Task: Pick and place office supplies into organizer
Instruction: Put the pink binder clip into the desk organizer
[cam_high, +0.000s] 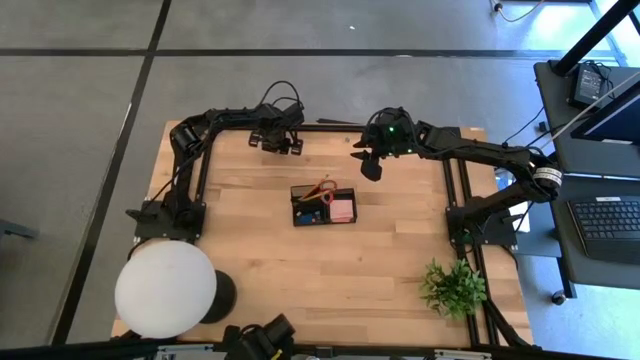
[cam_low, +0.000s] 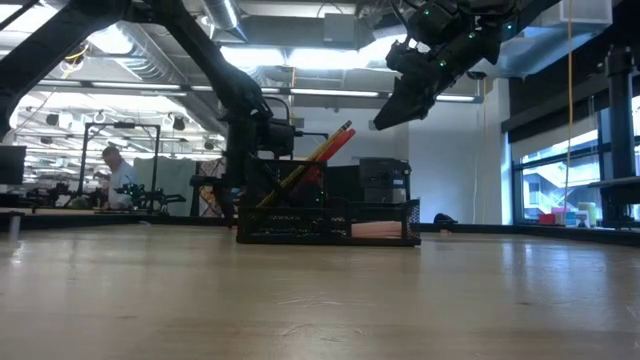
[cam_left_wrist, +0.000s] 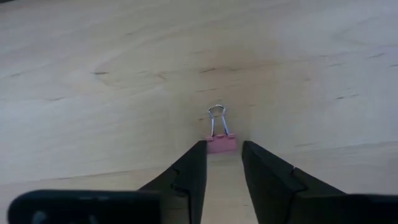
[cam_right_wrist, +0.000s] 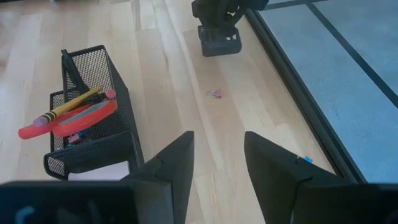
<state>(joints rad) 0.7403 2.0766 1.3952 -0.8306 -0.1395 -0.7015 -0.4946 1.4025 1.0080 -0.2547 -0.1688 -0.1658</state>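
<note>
My left fingers (cam_left_wrist: 186, 177), dark and wedge-shaped, filled the near edge of my left wrist view, parted, with a small pink binder clip (cam_left_wrist: 221, 143) lying on the pale wood just at their tips. Its two wire loops pointed away from me. I gripped nothing; the clip sat in the mouth of the gap, and I could not tell whether either tip touched it.

The table (cam_high: 250, 250) was light butcher-block, fine-grained with long seams. From above, my left gripper (cam_high: 283, 146) was down near the far edge, the arm folded along the table's left side and bent sharply toward the middle.

My right gripper (cam_high: 368, 160) hung high over the far right part of the table, tilted down, its arm stretched in from the right. Its fingers (cam_right_wrist: 171, 165) stood apart and empty.

The organizer (cam_high: 323, 205), black wire mesh and rectangular, sat near the table's centre, well apart from both grippers. Red-handled scissors (cam_right_wrist: 84, 118) and a yellow pencil (cam_right_wrist: 68, 107) leaned out of its tall compartment; a pink note block (cam_high: 342, 208) lay in the low one beside it.

A white round lamp (cam_high: 165, 289) and a green plant (cam_high: 453, 286) stood at the near corners.
</note>
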